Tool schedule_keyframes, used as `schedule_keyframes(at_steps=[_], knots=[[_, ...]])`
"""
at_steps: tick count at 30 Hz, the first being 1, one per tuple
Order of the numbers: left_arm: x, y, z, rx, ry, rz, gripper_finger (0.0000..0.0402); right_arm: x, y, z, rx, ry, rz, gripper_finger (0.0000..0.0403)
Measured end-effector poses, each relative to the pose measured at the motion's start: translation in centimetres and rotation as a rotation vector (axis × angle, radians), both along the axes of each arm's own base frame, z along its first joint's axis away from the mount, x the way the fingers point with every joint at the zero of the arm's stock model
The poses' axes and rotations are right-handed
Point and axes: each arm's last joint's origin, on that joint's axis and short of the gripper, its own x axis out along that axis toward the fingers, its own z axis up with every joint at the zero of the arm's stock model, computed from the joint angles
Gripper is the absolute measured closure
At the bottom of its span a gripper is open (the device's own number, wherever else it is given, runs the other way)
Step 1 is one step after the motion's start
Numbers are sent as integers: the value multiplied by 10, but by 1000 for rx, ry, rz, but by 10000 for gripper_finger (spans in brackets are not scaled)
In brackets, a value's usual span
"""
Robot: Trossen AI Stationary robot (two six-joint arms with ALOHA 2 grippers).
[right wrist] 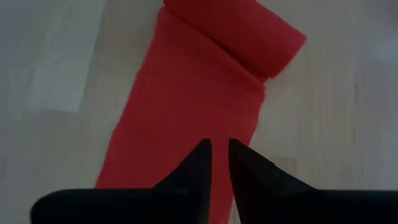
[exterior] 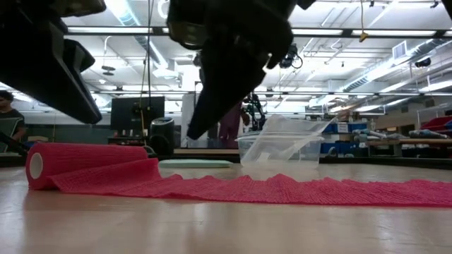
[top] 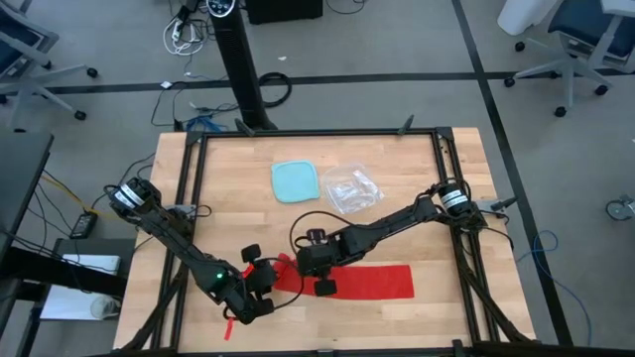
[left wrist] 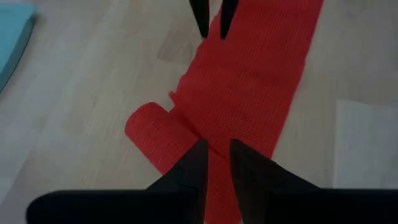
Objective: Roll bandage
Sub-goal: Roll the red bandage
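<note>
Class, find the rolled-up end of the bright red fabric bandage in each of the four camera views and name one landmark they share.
High view: small rolled end of the bright red fabric bandage, lower centre, between the arms.
Low view: far left, lying on the table.
Left wrist view: left of centre.
Right wrist view: top, right of centre.
Shared landmark: the flat unrolled strip running from the roll.

We see both dark arms angled inward, left gripper (left wrist: 216,155) and right gripper (right wrist: 219,155) facing, fingers nearly together.
</note>
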Motion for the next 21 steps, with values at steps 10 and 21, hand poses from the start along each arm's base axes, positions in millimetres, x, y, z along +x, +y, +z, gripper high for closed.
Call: schedule_keyframes(at_steps=[10, 21], knots=[[18, -4, -28, -11, 33, -39, 330, -20, -7, -8, 35, -80, -39, 353], [33, 1, -30, -17, 14, -95, 330, -25, -8, -17, 71, -109, -75, 355]])
